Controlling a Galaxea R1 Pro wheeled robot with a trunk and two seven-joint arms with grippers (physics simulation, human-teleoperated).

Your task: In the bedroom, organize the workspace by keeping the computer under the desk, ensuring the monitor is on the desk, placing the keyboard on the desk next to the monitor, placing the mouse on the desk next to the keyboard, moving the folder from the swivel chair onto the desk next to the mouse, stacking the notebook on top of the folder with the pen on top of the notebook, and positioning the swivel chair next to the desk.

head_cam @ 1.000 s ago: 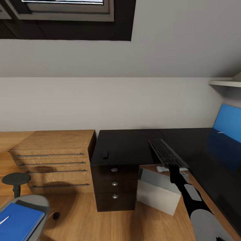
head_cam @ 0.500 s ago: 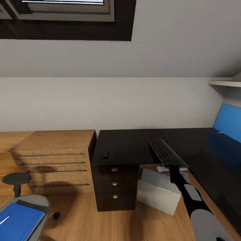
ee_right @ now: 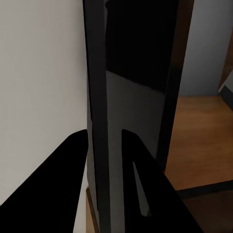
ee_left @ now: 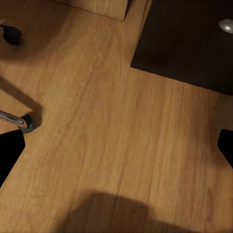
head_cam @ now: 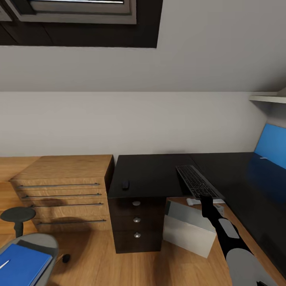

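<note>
Nothing's really budging except the camera drifting a touch. Right gripper (head_cam: pixel 207 200) is clamping the near end of the slim black keyboard (head_cam: pixel 197 181), which is lying on the glossy black tabletop (head_cam: pixel 151 172). Left gripper (ee_left: pixel 116 145) is hanging open over the wood floor (ee_left: pixel 111 136). Small black mouse (head_cam: pixel 125 184) is sitting left, well apart.

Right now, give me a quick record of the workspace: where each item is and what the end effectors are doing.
keyboard: on desk, front end overhanging the edge, gripped by right end effector
mouse: on desk near front edge
computer: on floor under desk
folder: on swivel chair seat
left end effector: open above wood floor
</note>
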